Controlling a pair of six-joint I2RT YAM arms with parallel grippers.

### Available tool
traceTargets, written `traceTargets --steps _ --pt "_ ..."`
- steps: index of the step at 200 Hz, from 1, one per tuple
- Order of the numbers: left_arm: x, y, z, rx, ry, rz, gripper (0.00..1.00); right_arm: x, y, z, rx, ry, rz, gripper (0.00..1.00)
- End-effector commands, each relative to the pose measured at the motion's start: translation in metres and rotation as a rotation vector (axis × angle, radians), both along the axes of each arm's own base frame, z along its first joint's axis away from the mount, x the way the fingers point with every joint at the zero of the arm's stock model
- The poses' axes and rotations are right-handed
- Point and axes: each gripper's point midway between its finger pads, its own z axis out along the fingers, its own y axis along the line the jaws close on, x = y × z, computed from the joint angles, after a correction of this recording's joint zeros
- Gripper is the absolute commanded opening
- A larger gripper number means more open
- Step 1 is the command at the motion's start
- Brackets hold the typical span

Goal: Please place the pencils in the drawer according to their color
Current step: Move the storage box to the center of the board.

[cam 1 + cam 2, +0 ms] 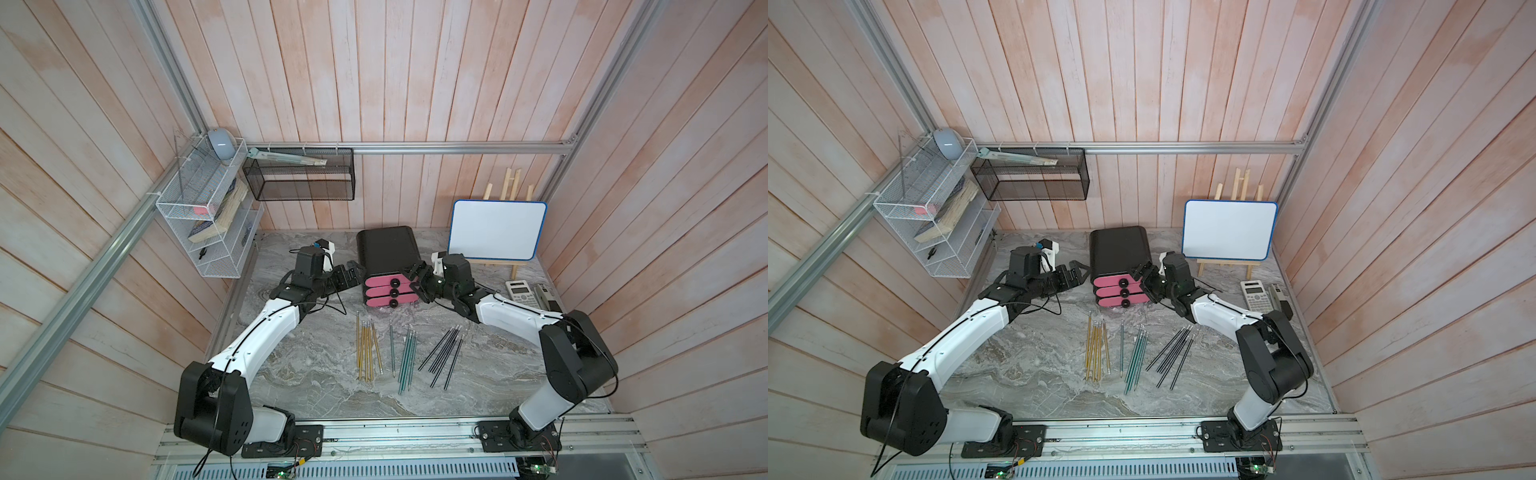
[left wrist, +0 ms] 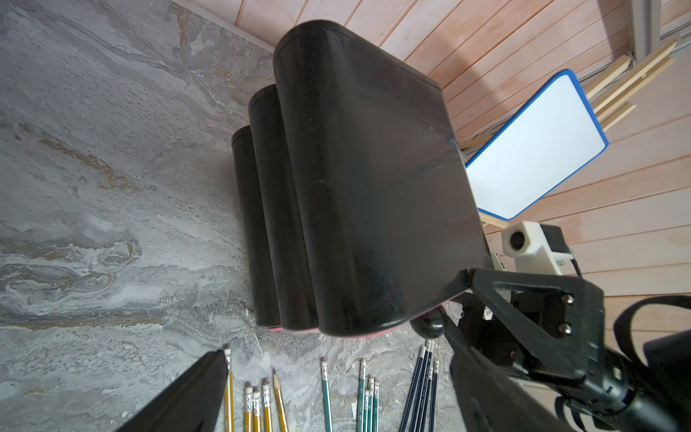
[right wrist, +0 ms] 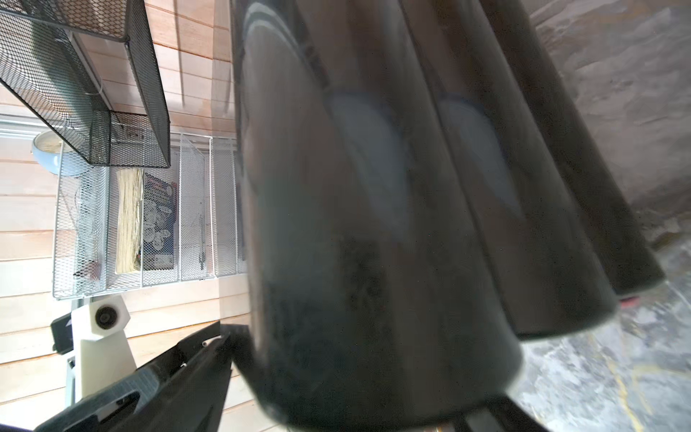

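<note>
Black drawer [image 1: 386, 249] (pink fronts shut) sits between wide-spread left end effector [image 1: 356, 273] and right end effector [image 1: 412, 279].

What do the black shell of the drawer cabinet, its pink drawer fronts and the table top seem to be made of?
Black shell: probably glossy moulded plastic; it mirrors the whiteboard and has rounded edges.
Pink drawer fronts: matte, maybe plastic; too small to tell.
Table top: marble-look grey veining, possibly stone or a printed laminate.
</note>
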Motion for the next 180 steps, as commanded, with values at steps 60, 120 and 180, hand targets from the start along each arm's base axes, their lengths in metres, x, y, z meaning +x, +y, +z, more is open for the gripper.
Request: traceTargets --steps 60,120,180 --pt "0.024 0.013 0.004 0.033 -0.012 0.077 0.99 0.073 0.010 0.017 0.031 -0.061 -0.009 0.86" --pt "0.061 0.028 0.007 0.033 -0.005 0.116 0.99 0.084 0.000 0.035 0.047 -0.117 0.004 0.86" --pt "0.090 0.024 0.009 0.069 -0.003 0.069 0.99 0.042 -0.010 0.043 0.186 -0.142 -0.007 0.85"
